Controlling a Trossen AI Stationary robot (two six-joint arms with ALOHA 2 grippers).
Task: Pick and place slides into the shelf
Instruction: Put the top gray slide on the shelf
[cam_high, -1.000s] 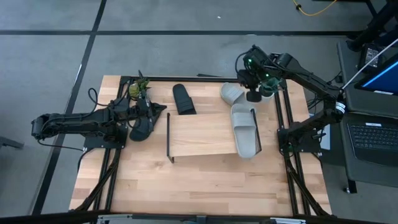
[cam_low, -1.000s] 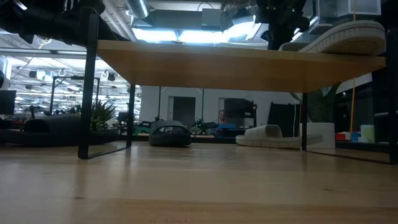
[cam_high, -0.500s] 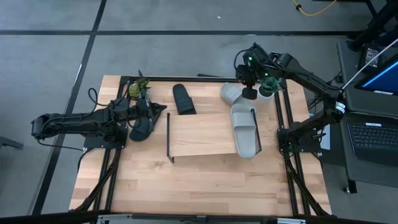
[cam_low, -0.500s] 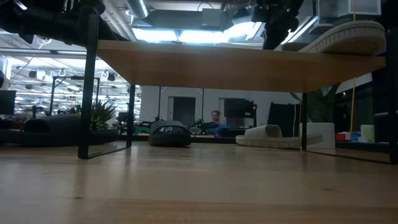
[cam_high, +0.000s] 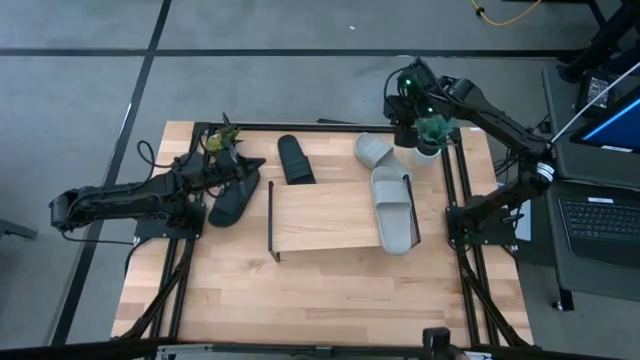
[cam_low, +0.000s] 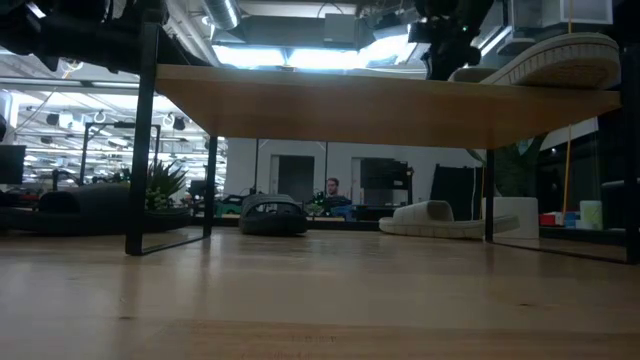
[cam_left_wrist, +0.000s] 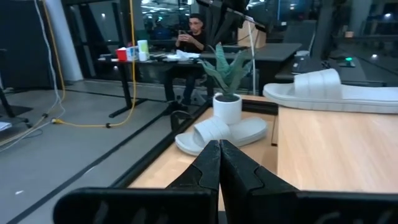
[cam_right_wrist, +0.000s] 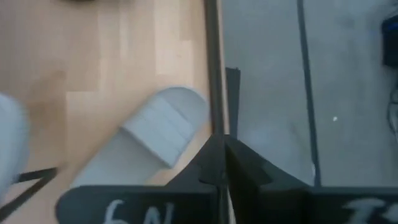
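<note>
The left gripper (cam_high: 243, 165) is pressed shut with nothing in it. One black slide (cam_high: 232, 199) lies just under its tip, and another black slide (cam_high: 294, 159) lies a little past it. Next comes the shelf (cam_high: 325, 214), with one grey slide (cam_high: 394, 209) on top. The right gripper (cam_high: 407, 133) is closed and empty too, with the other grey slide (cam_high: 373, 150) right beside it on the table.

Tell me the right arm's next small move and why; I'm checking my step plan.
Probably open the right gripper and lower it onto the loose grey slide. Its fingers are shut, it hovers by that slide at the table's far edge, and the shelf holds only the other grey slide.
</note>
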